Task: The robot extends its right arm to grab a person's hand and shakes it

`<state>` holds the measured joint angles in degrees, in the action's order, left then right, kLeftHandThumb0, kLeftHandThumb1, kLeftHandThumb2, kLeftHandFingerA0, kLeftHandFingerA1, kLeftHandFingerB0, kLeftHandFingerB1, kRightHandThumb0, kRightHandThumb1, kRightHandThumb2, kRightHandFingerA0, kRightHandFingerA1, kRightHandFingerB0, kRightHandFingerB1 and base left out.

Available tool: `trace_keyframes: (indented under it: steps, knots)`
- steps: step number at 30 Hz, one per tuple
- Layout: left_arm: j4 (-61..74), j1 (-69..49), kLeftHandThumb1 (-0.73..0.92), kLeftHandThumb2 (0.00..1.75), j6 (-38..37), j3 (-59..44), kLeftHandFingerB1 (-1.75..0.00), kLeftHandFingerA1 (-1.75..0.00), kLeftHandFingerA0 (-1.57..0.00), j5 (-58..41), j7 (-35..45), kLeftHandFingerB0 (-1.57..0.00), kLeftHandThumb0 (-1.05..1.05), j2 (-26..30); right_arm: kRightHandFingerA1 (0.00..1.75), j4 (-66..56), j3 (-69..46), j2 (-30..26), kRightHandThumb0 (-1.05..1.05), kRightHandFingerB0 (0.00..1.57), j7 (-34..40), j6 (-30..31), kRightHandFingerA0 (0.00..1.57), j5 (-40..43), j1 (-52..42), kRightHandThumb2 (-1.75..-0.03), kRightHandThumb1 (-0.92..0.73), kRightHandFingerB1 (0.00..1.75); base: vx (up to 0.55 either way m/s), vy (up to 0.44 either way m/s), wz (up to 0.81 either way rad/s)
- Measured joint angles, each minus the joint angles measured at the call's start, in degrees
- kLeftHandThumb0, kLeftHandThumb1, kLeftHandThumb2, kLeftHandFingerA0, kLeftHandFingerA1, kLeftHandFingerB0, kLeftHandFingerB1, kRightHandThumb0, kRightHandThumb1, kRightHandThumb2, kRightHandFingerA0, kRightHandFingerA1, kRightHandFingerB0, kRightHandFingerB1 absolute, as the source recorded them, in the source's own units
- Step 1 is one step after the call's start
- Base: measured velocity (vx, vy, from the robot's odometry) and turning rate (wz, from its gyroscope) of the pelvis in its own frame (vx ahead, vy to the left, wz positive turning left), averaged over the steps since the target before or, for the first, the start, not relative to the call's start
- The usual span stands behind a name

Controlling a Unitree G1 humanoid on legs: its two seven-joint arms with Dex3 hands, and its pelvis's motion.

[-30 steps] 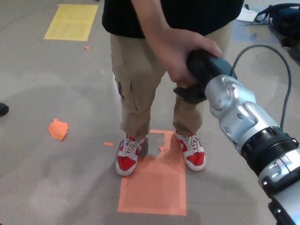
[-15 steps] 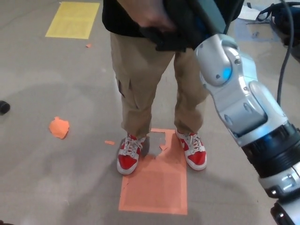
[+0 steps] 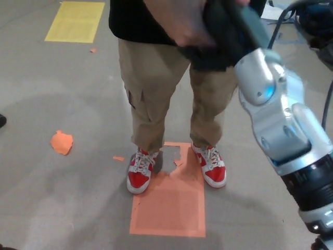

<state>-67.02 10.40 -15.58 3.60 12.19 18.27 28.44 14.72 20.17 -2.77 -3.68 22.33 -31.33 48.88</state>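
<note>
Above one orange floor patch [image 3: 169, 200] with two red shoes [image 3: 139, 172], the right hand [image 3: 229, 36] clasps one person's hand [image 3: 182, 23], blurred.

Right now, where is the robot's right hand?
In the head view, top right of centre: the right hand is clasped with the person's hand, in front of the person's black shirt.

Up at the top edge, the right hand [image 3: 221, 39] sits locked against the person's hand [image 3: 182, 21], right in front of the person's waist, with the right forearm [image 3: 283, 130] running down the right side of the frame. Below, the person's shoes [image 3: 140, 169] stand at the near end of a floor patch [image 3: 169, 203]. A scrap [image 3: 61, 142] lies well off to the left, another floor patch [image 3: 75, 21] far behind it.
</note>
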Motion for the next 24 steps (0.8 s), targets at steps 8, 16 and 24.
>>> trace_keyframes:
  steps: [8, 16, 24]
  knots:
    - [-0.01, 0.33, 0.82, 0.64, 0.00, 0.05, -0.33, -0.37, -0.31, 0.01, 0.01, -0.25, -0.44, -0.01, 0.60, 19.28, 0.86, 1.04, -0.21, 0.56, 0.92, -2.63, 0.89, 0.39, 2.54, -0.59, -0.65, 0.45, 0.00, 0.000, 0.00]
    - [-0.41, 1.11, 0.81, 0.64, 0.00, 0.01, -0.33, -0.39, -0.35, -0.03, 0.40, -0.25, -0.43, 0.01, 0.00, 29.30, 1.86, 2.01, -0.92, 0.00, 0.92, -8.13, 0.00, 1.24, 4.91, -0.94, -0.61, 0.01, 0.00, 0.000, 0.00]
    - [-0.59, 0.86, 0.82, 0.64, -0.01, -0.01, -0.33, -0.38, -0.32, -0.02, 0.52, -0.24, -0.44, 0.01, 0.01, 21.54, 1.51, -0.86, -0.96, 0.00, -1.95, -10.14, 0.00, 2.59, 0.47, -0.97, -0.61, 0.00, 0.00, 0.000, 0.00]
